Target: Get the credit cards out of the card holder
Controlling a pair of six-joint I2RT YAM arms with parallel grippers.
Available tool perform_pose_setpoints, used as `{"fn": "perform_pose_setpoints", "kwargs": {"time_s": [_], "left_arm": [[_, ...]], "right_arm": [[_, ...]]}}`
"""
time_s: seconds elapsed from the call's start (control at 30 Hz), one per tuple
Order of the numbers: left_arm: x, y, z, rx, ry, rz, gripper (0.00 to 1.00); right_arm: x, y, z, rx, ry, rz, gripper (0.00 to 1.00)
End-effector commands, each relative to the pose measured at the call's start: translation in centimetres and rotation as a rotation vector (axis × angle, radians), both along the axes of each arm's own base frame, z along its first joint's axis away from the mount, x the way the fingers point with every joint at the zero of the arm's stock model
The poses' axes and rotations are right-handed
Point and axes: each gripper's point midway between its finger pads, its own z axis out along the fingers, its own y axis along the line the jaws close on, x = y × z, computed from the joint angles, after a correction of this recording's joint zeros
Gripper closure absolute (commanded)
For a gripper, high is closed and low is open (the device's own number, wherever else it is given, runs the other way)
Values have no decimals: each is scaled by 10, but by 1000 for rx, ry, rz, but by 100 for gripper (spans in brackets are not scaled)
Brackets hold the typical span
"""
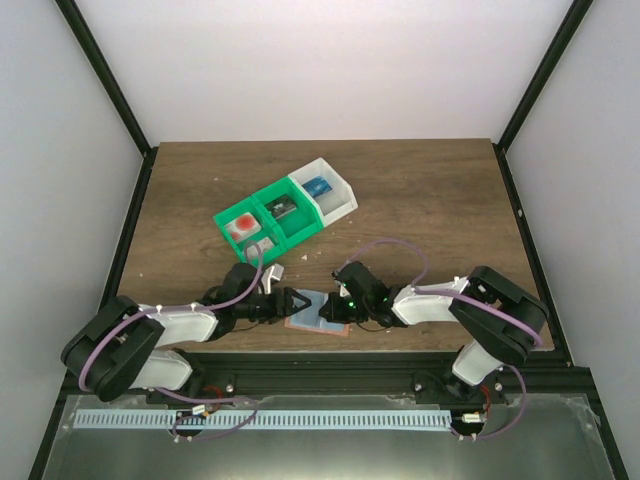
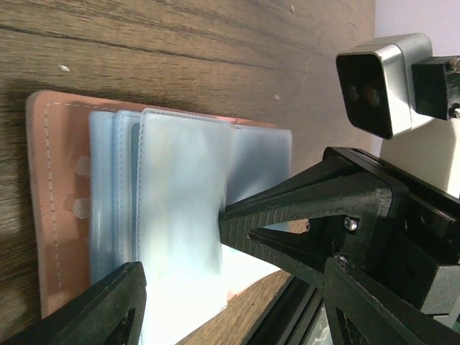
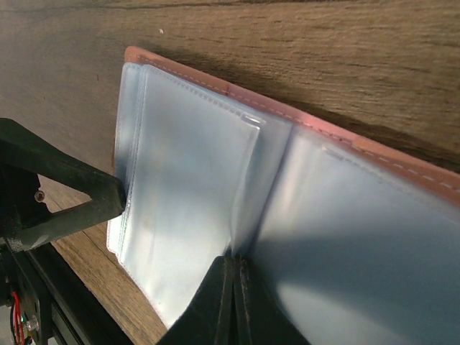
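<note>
On the table (image 1: pixel 420 200) lies 1 open card holder (image 2: pixel 57 215), left fingers (image 1: pixel 292 302) apart, right fingers (image 3: pixel 233 302) shut.

- My left arm (image 1: pixel 150 335) and right arm (image 1: pixel 440 300) share one build: glossy black rounded joints, with white shells over the long links.
- A purple cable (image 1: pixel 388 242) loops loosely along each of them.
- My left gripper (image 1: pixel 297 303) is matte black plastic, its fingers tapering to wedges.
- My right gripper (image 3: pixel 235 272) is the same black, with open triangular bracing and a small silver screw (image 2: pixel 351 224).
- Its camera (image 2: pixel 377 83) is a silver-grey box with a dark two-lens face.
- A green light (image 1: pixel 352 296) glows at that wrist.
</note>
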Motion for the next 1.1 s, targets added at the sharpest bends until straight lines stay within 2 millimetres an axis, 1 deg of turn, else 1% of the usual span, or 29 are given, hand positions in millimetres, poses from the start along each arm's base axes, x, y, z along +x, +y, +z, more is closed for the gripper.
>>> {"fn": "perform_pose_setpoints", "kwargs": {"time_s": [0.0,0.2,0.33,0.4,0.63,0.8,1.0,1.07], "left_arm": [[-3,-7,10,-64,0,-21,31],[-9,-12,24,-130,7,-23,31],[-12,-14,23,-137,29,-28,31],[-11,-17,28,-164,13,-32,31],[-12,-22,30,-179,20,-42,31],[-14,-28,35,-194,19,-54,31],[-14,-29,25,-162,26,-52,31],[-16,-30,26,-180,29,-58,33]], "right_arm": [[-5,-17,-19,-86,2,-17,99],[-5,-15,-16,-63,-8,-13,99],[-5,-16,-15,-56,-13,-15,99],[-6,-15,-15,-52,-10,-16,100],[-6,-18,-11,-32,-22,-29,99],[-6,-19,-6,-5,-38,-40,98],[-6,-17,-4,14,-44,-35,98],[-7,-17,-5,15,-44,-33,98]]}}
